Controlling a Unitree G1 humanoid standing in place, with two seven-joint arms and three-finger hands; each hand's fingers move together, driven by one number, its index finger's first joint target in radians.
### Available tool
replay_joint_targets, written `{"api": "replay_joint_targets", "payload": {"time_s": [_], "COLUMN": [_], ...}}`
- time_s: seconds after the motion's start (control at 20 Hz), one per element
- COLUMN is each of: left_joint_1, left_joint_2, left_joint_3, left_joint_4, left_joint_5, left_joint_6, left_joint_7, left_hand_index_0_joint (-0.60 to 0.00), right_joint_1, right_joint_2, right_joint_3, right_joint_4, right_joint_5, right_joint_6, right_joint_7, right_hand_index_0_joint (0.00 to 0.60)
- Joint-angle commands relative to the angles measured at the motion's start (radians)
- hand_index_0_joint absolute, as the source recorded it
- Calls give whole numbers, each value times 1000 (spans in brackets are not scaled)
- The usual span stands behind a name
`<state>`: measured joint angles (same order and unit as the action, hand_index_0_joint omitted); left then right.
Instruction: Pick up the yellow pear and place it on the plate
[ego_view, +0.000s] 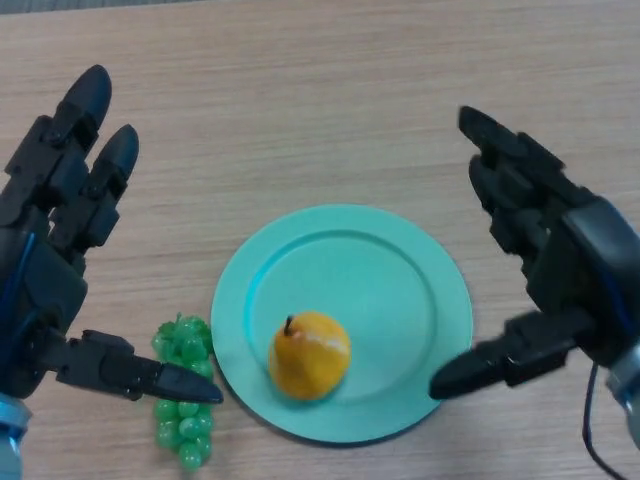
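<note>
Yellow pear (309, 355) resting on the near part of the turquoise plate (400, 270).

Green grapes (183, 405) are seen just left of the plate's near rim, on the wooden table (300, 100). The left hand (50, 280) and right hand (560, 270) are held either side of the plate, fingers spread, nothing grasped.

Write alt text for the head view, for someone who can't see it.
A yellow pear sits on the near part of a light green plate on a wooden table. The robot's left hand and right hand hover open on either side, holding nothing. A bunch of green grapes lies just left of the plate.
</note>
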<state>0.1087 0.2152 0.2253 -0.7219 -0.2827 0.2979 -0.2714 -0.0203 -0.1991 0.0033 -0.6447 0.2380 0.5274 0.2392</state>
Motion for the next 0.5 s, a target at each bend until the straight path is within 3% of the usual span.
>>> {"api": "replay_joint_targets", "payload": {"time_s": [0.05,0.25,0.35,0.5], "left_joint_1": [-26,-56,-81,-104], "left_joint_2": [23,50,52,77], "left_joint_3": [21,46,44,58], "left_joint_4": [-18,-16,9,3], "left_joint_5": [31,28,43,52], "left_joint_6": [-149,-60,-110,-56], "left_joint_7": [23,21,27,13], "left_hand_index_0_joint": [0,0,0,0], "right_joint_1": [13,95,113,114], "right_joint_2": [-43,-42,-30,-28], "right_joint_3": [-110,-163,-155,-127], "right_joint_4": [-108,-165,-186,-159], "right_joint_5": [145,140,122,36], "right_joint_6": [-109,-167,-205,-261], "right_joint_7": [-27,-8,-11,-10], "right_hand_index_0_joint": [0,0,0,0]}}
